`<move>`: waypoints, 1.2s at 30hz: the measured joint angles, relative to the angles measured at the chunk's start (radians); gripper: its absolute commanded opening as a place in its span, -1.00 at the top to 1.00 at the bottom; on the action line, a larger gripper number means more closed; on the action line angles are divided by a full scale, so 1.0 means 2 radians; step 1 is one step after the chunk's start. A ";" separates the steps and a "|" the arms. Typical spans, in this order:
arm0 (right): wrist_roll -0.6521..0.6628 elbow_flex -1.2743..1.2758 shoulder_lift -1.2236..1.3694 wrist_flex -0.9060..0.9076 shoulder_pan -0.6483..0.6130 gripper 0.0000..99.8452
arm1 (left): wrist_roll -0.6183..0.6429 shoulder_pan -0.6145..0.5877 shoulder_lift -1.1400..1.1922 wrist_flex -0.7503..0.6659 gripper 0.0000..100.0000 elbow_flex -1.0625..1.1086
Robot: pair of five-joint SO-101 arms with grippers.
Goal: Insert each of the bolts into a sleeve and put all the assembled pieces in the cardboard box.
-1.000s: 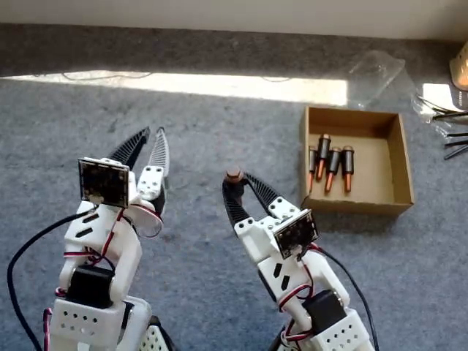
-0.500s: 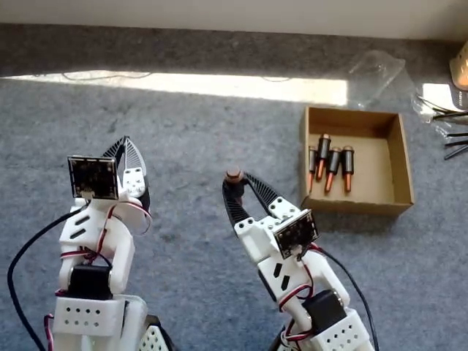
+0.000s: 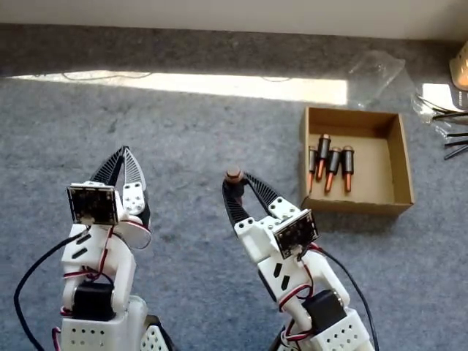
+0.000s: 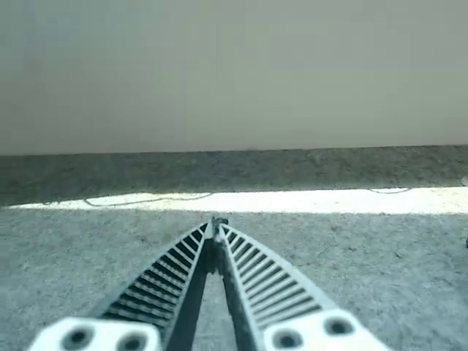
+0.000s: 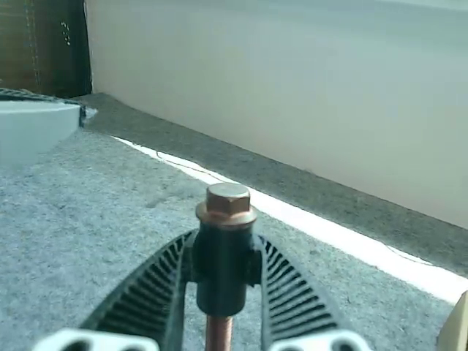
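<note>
A copper bolt seated in a black sleeve (image 3: pixel 233 176) is held upright in the air above the grey carpet, with my right gripper (image 3: pixel 238 182) shut on it. In the right wrist view the bolt's hex head (image 5: pixel 227 204) tops the sleeve, held in the right gripper (image 5: pixel 224 246). The copper shank hangs below the sleeve. My left gripper (image 3: pixel 124 151) is shut on nothing, apart to the left over bare carpet, its tips meeting in the left wrist view (image 4: pixel 214 224). The cardboard box (image 3: pixel 351 112) lies at the right and holds several assembled pieces (image 3: pixel 329 164) lying side by side.
A clear plastic bag (image 3: pixel 376 69) lies beyond the box. Thin black items (image 3: pixel 447 112) rest at the right edge. A sunlit strip (image 3: pixel 183 82) crosses the carpet at the back, below the wall. Open carpet spreads between the arms and in front of the box.
The left gripper has gone from open to shut, and that arm has drawn back toward its base and slightly left. The right arm and its held piece have not moved.
</note>
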 measured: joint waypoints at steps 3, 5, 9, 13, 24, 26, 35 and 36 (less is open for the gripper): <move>0.000 0.000 0.000 0.000 0.000 0.99 | -0.021 -0.001 -0.015 0.000 0.99 0.005; 0.000 0.000 0.000 0.000 0.000 0.99 | -0.029 -0.001 -0.013 0.005 0.99 0.005; 0.000 0.000 0.000 0.002 0.000 0.99 | -0.032 -0.001 -0.014 0.027 0.99 0.005; 0.000 0.000 0.000 0.002 0.000 0.99 | -0.032 -0.001 -0.015 0.086 0.99 0.014; 0.000 0.000 0.000 0.002 0.012 0.99 | -0.034 -0.001 -0.013 0.145 0.99 0.085; 0.000 0.000 0.000 0.002 0.023 0.99 | -0.033 -0.001 -0.013 0.146 0.99 0.087; 0.000 0.000 0.000 0.015 0.116 0.99 | -0.034 -0.001 -0.013 0.242 0.99 0.087; 0.000 0.000 0.000 0.028 0.137 0.99 | -0.034 -0.001 -0.013 0.255 0.99 0.087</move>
